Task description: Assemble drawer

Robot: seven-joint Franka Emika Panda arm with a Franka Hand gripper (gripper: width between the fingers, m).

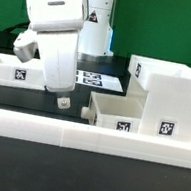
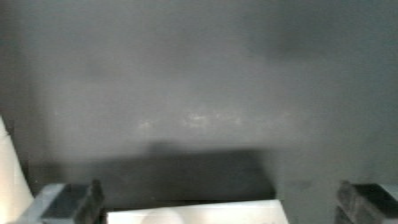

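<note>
Gripper [image 1: 62, 101] hung over the black table [image 1: 104, 95], pointing down, between the left tray [image 1: 5, 66] and the front tray [image 1: 111, 111]. In the wrist view the fingers [image 2: 71, 205] stood spread wide and gripped nothing. A white surface [image 2: 187, 215] showed low between them; couldn't tell which part it was.

No readable text anywhere. Besides a triangular warning sticker on the robot's base, the only markings were square black-and-white tags, with patterns too small to decode:
- one on the left tray's front wall
- one on the front tray's front wall
- one low on the housing [image 1: 173, 95]
- several on the marker board [image 1: 98, 81], which lay flat behind the gripper

The housing sat at the exterior view's right, upright, and its opening appeared to face up. The front tray was open side up, long axis across the exterior view, its right end just beside the housing. The left tray was also open side up, at the exterior view's left and partly hidden by the gripper. The border wall [image 1: 86, 135] ran along the front.
</note>
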